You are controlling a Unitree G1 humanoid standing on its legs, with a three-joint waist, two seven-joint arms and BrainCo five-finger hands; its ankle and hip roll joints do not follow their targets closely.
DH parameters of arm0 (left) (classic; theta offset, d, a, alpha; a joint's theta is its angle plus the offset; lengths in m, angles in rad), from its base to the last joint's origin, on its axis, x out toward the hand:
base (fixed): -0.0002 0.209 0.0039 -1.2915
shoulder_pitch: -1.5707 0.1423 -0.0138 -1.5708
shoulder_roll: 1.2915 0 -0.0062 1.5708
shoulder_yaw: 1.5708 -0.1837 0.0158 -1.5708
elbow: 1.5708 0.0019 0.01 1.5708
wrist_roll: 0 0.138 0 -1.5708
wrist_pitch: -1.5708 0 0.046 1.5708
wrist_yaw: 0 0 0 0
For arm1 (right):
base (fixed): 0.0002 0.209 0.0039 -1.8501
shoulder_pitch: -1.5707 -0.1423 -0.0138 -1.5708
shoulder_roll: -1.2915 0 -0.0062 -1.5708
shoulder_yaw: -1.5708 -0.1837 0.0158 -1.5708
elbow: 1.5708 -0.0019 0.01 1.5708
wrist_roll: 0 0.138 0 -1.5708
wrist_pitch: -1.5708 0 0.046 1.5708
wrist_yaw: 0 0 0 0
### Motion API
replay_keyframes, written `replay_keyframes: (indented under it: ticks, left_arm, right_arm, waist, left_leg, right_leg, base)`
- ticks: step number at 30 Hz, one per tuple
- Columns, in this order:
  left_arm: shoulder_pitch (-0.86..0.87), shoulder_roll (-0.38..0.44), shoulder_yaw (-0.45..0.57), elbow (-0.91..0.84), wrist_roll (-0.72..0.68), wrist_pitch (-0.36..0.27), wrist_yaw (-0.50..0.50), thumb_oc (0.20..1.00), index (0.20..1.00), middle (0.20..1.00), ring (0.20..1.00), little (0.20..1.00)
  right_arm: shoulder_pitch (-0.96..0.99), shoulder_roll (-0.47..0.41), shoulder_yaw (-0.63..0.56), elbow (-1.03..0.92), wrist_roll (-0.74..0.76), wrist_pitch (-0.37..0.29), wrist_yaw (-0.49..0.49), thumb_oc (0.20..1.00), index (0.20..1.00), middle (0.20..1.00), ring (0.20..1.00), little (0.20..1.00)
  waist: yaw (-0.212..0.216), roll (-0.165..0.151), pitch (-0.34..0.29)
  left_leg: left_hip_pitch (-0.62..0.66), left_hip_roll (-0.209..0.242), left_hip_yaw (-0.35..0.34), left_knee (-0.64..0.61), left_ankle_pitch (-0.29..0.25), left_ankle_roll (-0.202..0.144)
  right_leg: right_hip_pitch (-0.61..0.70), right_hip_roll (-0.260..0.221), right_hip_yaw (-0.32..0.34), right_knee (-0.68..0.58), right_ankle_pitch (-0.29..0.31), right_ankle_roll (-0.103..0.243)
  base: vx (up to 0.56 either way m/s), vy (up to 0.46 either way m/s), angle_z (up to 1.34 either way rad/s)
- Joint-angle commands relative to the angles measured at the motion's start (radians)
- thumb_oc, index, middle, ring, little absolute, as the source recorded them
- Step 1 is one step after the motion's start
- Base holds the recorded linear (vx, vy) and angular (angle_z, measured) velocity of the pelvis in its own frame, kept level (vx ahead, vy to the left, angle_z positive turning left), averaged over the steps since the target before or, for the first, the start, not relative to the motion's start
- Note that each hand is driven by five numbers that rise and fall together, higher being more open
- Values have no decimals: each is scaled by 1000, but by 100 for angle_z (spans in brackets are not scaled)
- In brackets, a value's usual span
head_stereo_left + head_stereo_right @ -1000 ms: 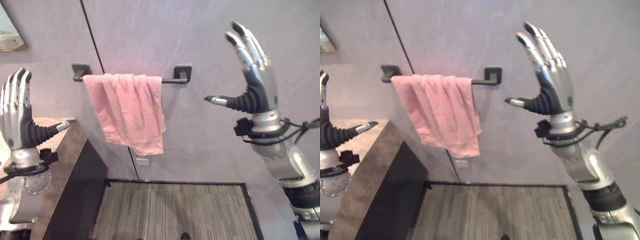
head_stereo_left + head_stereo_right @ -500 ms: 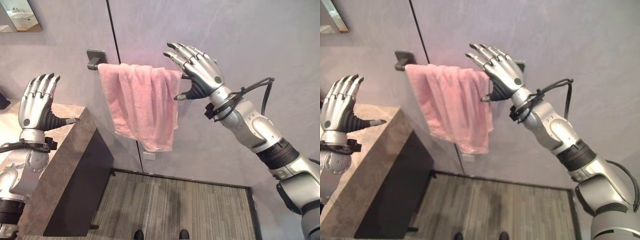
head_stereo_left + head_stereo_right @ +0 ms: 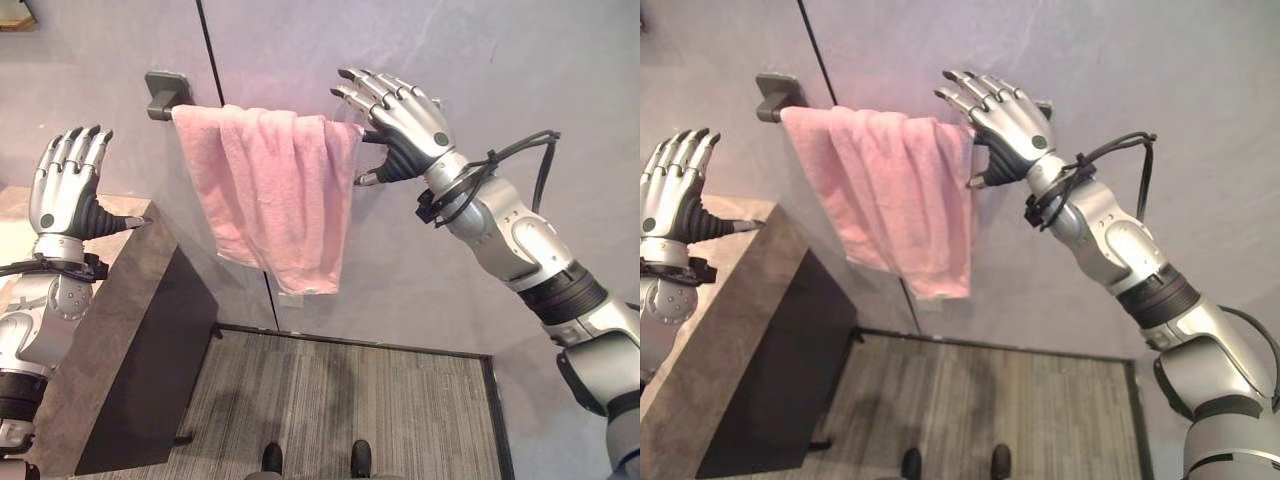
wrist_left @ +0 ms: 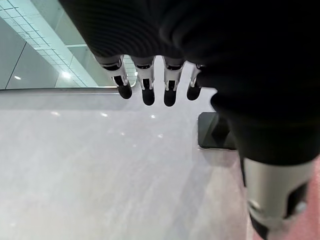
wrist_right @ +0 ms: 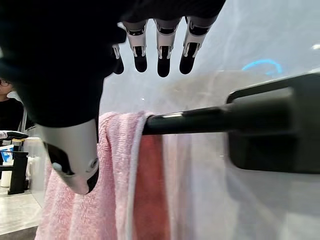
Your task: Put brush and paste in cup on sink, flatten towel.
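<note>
Left eye view: right hand (image 3: 405, 120), fingers spread, hovers at the bunched towel (image 3: 270, 195) on its rail (image 5: 190, 120); flattening step, next a grasp of its edge.

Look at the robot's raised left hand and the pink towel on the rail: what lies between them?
In the left eye view, nothing hangs between the left hand and the towel: just bare grey wall and the rail's dark bracket.

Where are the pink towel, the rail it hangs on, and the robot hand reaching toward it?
Pink towel (image 3: 270, 190), left eye view, middle of the hanging cloth.
Rail (image 5: 187, 120), right wrist view, bare bar.
Right robot hand (image 3: 415, 125), left eye view, back of hand.
</note>
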Motion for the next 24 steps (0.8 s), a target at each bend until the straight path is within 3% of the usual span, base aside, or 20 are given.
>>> replay_keyframes:
  ticks: [1, 11, 24]
  left_arm:
    - [-48, 73, 50, -50, 0, 0, 43, 1000, 1000, 1000, 1000, 1000]
    - [-99, 54, 21, -72, -2, -13, 48, 1000, 1000, 1000, 1000, 1000]
    - [-231, 107, -147, 73, 4, -14, 37, 1000, 1000, 1000, 1000, 1000]
  right_arm:
    - [21, -41, -20, -47, 30, 9, 3, 1000, 1000, 1000, 1000, 1000]
    - [63, -38, -13, -36, 17, -5, 24, 1000, 1000, 1000, 1000, 1000]
    - [40, -10, 121, 73, -34, -42, 24, 1000, 1000, 1000, 1000, 1000]
  waist:
    - [1, -28, -67]
    - [-14, -19, -73]
    - [-24, -22, -62]
  left_leg:
    - [-12, -1, 27, 6, -5, -11]
    - [-9, -1, 25, 6, -10, -14]
    - [-25, 2, 41, 6, -5, -14]
  right_leg:
    - [-8, -114, 70, 11, 3, 85]
    - [0, -119, 55, 20, -6, 87]
    - [-22, -122, 66, 5, 13, 95]
  base:
    - [33, 2, 0]
    - [10, 3, 1]
    - [2, 1, 1]
